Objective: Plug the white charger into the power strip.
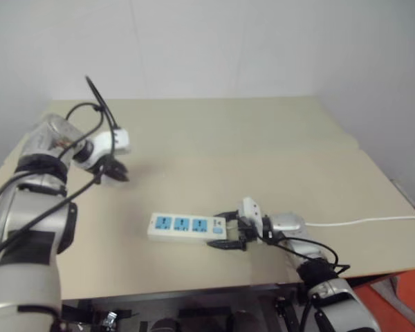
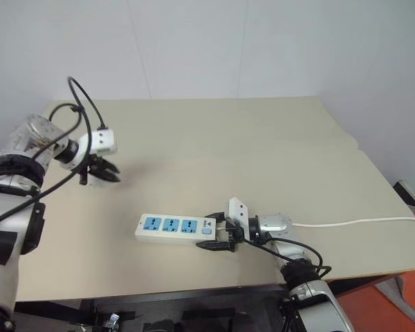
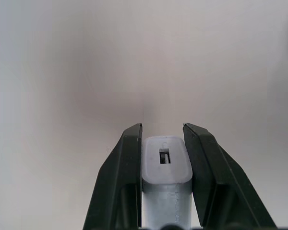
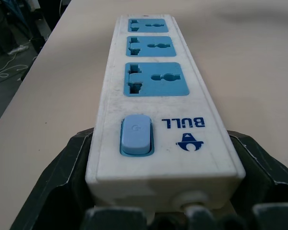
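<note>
Left claw (image 3: 163, 143) clamps the small white boxy charger (image 3: 166, 165), ready to plug; at four o'clock, right claw (image 4: 165, 191) clamps the long white blue-socketed power strip (image 4: 156, 91), steadying it.

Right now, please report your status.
Left end effector shut on white charger, above table. Right end effector clamps power strip end. Sockets unobstructed.

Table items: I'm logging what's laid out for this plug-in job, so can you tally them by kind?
Chargers: 1, the white charger, clamped in the left gripper above the table.
Power strips: 1, the strip, its switch end gripped by the right gripper.
Cables: 1, the strip's white cable.
Total: 3
</note>
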`<state>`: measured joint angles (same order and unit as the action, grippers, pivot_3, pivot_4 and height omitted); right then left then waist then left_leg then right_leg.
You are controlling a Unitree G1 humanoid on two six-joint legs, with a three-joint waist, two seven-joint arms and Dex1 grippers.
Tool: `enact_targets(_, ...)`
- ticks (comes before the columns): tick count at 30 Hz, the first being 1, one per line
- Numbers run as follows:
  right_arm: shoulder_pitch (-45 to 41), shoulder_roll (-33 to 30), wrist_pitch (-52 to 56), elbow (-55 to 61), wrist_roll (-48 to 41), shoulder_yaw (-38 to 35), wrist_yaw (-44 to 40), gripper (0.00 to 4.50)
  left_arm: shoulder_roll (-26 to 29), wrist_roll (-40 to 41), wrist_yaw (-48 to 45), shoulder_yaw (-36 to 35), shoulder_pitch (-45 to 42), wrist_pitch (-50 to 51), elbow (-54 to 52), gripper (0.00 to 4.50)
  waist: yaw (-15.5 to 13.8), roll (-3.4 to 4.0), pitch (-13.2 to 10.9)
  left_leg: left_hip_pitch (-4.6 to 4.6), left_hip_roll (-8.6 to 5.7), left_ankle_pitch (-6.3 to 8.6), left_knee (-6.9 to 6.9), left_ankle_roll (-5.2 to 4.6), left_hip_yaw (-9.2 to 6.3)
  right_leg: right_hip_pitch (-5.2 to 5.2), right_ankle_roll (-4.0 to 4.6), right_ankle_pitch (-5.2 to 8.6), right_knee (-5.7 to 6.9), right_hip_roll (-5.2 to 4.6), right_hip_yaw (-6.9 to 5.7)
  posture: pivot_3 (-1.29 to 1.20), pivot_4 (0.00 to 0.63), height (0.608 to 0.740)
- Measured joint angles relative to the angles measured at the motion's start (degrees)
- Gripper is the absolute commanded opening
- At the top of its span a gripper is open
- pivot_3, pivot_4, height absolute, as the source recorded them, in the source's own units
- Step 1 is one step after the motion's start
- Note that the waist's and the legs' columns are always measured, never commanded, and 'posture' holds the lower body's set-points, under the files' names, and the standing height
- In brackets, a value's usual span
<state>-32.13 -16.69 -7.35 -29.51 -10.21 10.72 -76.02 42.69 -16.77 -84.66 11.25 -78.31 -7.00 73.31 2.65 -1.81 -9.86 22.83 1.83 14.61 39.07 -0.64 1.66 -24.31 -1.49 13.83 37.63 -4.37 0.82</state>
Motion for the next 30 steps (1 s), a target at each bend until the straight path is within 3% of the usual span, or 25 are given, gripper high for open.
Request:
enact_targets(3,-0.8,0.0,-0.4,-1.2,0.0,0.2,-1.0,3.42,-0.6,10.0,-4.6,-7.3,2.4,-1.5,-6.1,1.0,0.1,0.01,0.0,-0.02,0.01,0.0,0.02,0.0,0.01,0.0,0.01,0.0,0.02,-0.01,0.02,0.0,0.15,0.74)
enact_targets(6,-1.6,0.1,-0.9,-2.5,0.0,0.4,-1.7,3.42,-2.9,21.3,-7.1,-11.6,10.6,1.5,-17.7,1.0,0.1,0.02,0.0,-0.09,0.05,-0.01,0.03,0.01,-0.04,0.03,0.01,-0.01,0.08,-0.01,0.07,0.0,0.15,0.74)
enact_targets(15,-3.8,0.0,-2.3,-5.7,0.3,0.8,-3.5,3.42,-11.0,39.0,-2.0,-15.9,33.8,18.4,-51.6,1.0,0.1,0.01,0.0,-0.09,0.08,-0.01,0.14,0.02,-0.3,0.02,0.07,-0.05,0.16,0.02,0.15,0.0,0.15,0.74)
enact_targets(21,-3.9,0.0,-2.5,-6.0,0.6,1.1,-3.7,3.42,-16.6,44.2,5.6,-15.5,41.2,23.6,-64.6,1.0,0.0,0.0,0.0,-0.16,0.07,-0.01,0.14,0.03,-0.29,0.06,0.08,-0.05,0.2,0.02,0.18,0.0,0.15,0.74)
enact_targets(30,-4.0,0.2,-2.6,-6.0,1.0,1.2,-3.6,3.42,-22.9,45.3,10.5,-10.9,44.9,23.1,-69.6,1.0,0.0,0.0,0.1,-0.26,0.07,-0.01,0.11,0.03,-0.26,0.13,0.09,-0.05,0.12,0.05,0.22,0.0,0.15,0.74)
